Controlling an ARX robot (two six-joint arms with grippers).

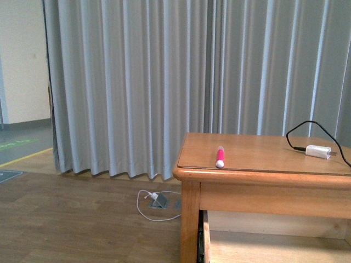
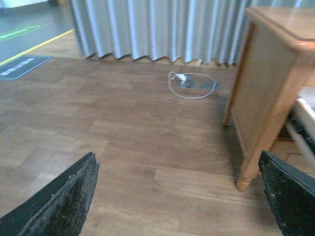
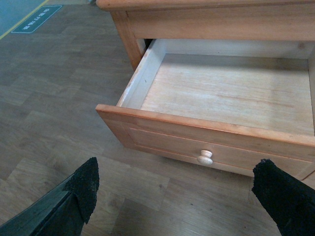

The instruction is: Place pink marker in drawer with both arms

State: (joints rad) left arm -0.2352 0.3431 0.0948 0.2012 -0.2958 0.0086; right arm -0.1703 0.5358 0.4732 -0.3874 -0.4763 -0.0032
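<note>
The pink marker (image 1: 220, 156) lies on the wooden table top (image 1: 258, 156) near its front left corner, white end toward me. The drawer (image 3: 147, 125) stands pulled out in the right wrist view, its pale inside bare, its round knob (image 3: 205, 157) facing my right gripper (image 3: 177, 196). That gripper is open, a little in front of the knob, above the floor. My left gripper (image 2: 179, 196) is open too, low over the floor to the left of the table leg (image 2: 263, 142). Neither arm shows in the front view.
A white charger plug (image 1: 318, 152) with a black cable (image 1: 307, 129) lies at the table's right. A floor socket with a white cord (image 1: 159, 201) sits left of the table by the grey curtain (image 1: 164, 82). Wooden floor spreads to the left.
</note>
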